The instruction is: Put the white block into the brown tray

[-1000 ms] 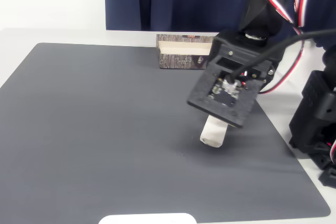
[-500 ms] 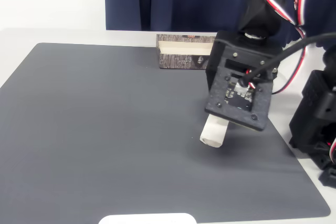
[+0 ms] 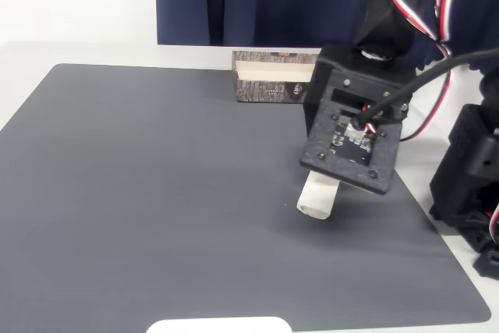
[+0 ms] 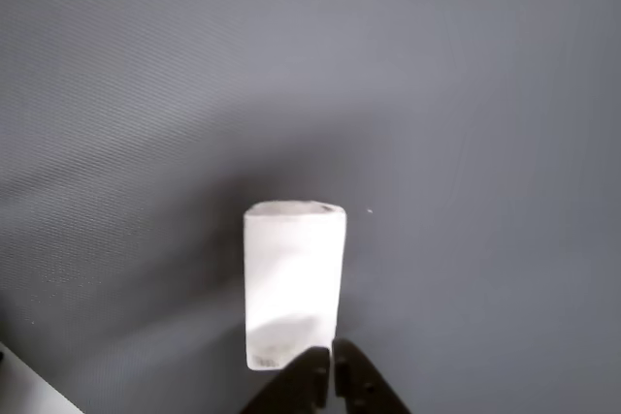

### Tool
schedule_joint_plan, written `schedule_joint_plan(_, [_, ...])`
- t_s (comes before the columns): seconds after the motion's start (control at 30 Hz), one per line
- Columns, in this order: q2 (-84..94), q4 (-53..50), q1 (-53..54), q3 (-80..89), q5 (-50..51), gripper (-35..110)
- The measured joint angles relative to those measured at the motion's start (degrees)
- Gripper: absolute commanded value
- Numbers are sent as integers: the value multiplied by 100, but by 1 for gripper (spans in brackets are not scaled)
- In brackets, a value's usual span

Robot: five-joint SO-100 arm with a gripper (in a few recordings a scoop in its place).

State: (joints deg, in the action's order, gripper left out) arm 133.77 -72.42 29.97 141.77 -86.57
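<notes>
We see our end effector point(image 4: 325, 367) hovering with its fingertips together and empty over the far end of the white block point(image 4: 293, 283), which lies on the dark mat, well apart from the brown tray point(image 3: 269, 77), presumably lining up a grasp.

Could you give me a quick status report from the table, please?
Gripper shut, empty, at far end of small off-white block. Block lies on grey mat. Brown bark-patterned tray beyond, path clear.
</notes>
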Motion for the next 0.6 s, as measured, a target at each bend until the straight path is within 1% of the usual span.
schedule_joint_plan(0.27, [0,-97,53,0,0,31])
schedule_joint_plan(0.5, [0,-105,53,-62,0,43])
schedule_joint_plan(0.6, [0,-132,53,-88,0,50])
